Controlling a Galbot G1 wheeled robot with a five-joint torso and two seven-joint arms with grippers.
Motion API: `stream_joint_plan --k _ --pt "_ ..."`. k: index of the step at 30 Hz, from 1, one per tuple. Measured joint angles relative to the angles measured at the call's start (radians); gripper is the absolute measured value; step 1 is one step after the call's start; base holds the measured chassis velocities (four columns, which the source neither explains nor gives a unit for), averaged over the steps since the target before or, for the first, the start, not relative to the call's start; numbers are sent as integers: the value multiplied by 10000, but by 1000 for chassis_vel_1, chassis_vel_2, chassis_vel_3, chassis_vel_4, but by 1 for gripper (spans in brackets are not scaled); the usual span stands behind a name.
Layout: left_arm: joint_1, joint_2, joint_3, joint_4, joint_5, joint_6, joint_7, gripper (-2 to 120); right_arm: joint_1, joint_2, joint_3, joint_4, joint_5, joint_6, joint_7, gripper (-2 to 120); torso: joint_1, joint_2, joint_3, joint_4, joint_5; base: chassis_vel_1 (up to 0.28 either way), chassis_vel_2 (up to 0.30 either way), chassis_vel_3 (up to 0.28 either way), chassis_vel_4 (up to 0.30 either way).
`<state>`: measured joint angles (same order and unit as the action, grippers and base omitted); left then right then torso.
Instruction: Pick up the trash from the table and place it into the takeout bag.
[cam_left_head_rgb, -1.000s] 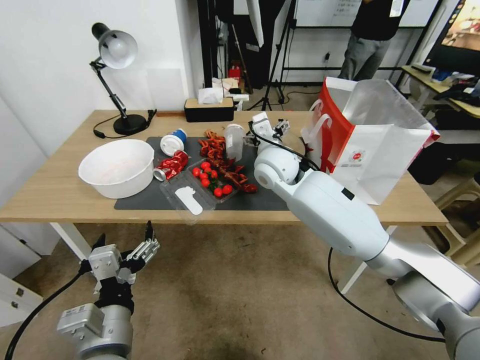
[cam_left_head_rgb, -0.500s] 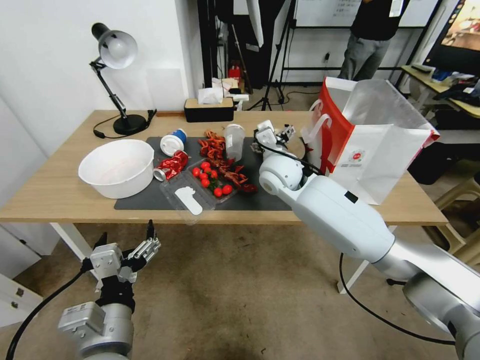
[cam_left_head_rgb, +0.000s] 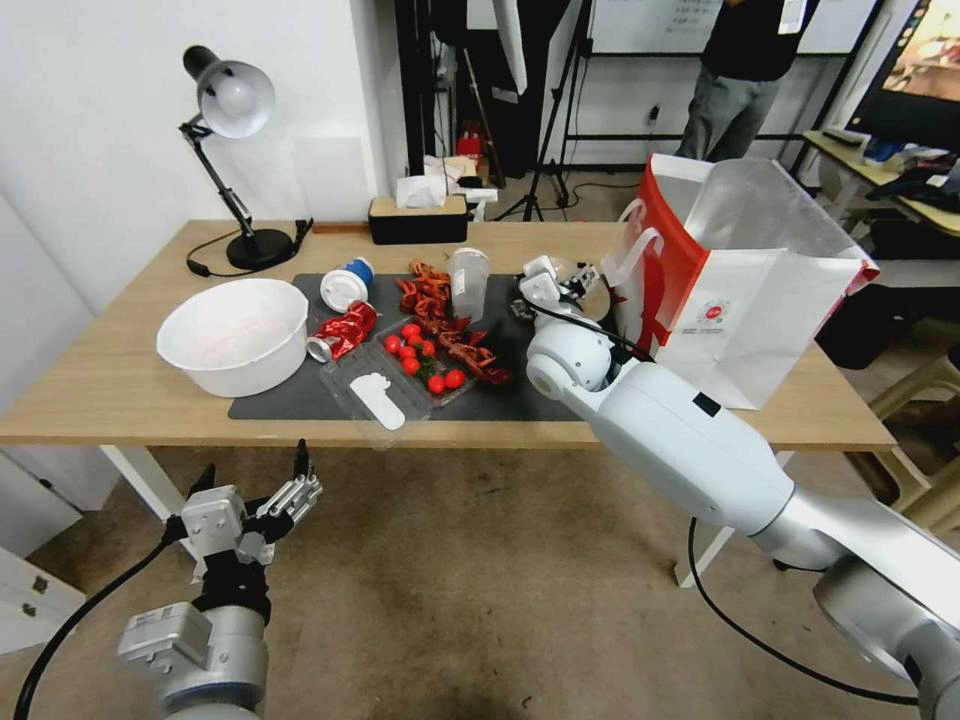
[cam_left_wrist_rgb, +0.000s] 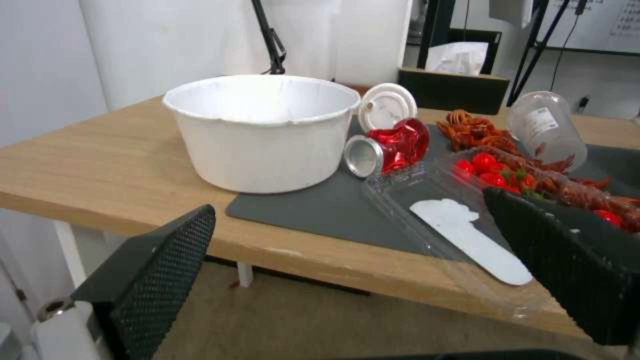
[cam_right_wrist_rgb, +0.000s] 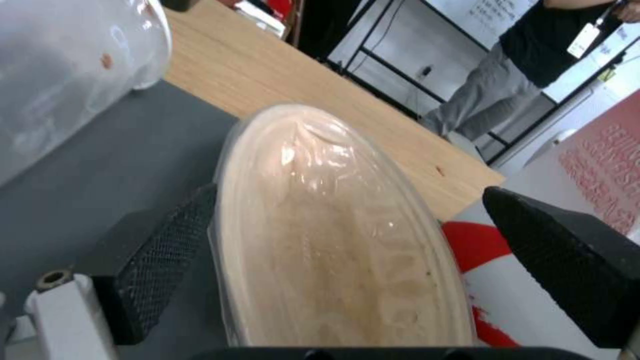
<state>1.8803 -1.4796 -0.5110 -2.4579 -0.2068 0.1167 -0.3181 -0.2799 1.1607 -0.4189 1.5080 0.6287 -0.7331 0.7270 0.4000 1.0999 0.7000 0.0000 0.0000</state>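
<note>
My right gripper (cam_left_head_rgb: 575, 280) stands open over the table (cam_left_head_rgb: 120, 380) beside the takeout bag (cam_left_head_rgb: 740, 290). Its fingers straddle a beige takeout bowl with a clear lid (cam_right_wrist_rgb: 333, 235); one finger (cam_right_wrist_rgb: 167, 255) touches it, the other stands apart. On the dark mat (cam_left_head_rgb: 290, 400) lie a crushed red can (cam_left_head_rgb: 342, 332), a blue-and-white lidded cup (cam_left_head_rgb: 345, 286) and a clear plastic cup (cam_left_head_rgb: 468, 282). A white paper bowl (cam_left_head_rgb: 235, 335) sits at the mat's left end. My left gripper (cam_left_head_rgb: 252, 467) is held open in front of the table's front edge.
A clear tray of cherry tomatoes (cam_left_head_rgb: 425, 365) and red crayfish shells (cam_left_head_rgb: 440, 310) lie mid-mat. A desk lamp (cam_left_head_rgb: 235, 110) and a tissue box (cam_left_head_rgb: 418, 218) stand at the table's back. The bag's open mouth faces up, right of my gripper.
My right gripper has moved right and nearer, toward the bag, and now straddles the beige bowl. The left arm has stayed put.
</note>
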Motion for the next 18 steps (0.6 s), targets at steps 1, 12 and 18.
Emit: stream_joint_plan --k 1,12,18 --pt "-3 1 5 2 -1 1 0 100 -4 0 12 -27 -4 1 1 100 1 0 0 0 0 0 0 0 0" --pt "-13 26 17 13 -11 5 -1 100 -85 -41 100 -146 -12 12 5 100 0 0 0 0 0 0 0 0 0" --pt "-6 42 20 15 -16 5 -1 100 -122 -23 111 -247 -14 15 -5 100 0 0 0 0 0 0 0 0 0"
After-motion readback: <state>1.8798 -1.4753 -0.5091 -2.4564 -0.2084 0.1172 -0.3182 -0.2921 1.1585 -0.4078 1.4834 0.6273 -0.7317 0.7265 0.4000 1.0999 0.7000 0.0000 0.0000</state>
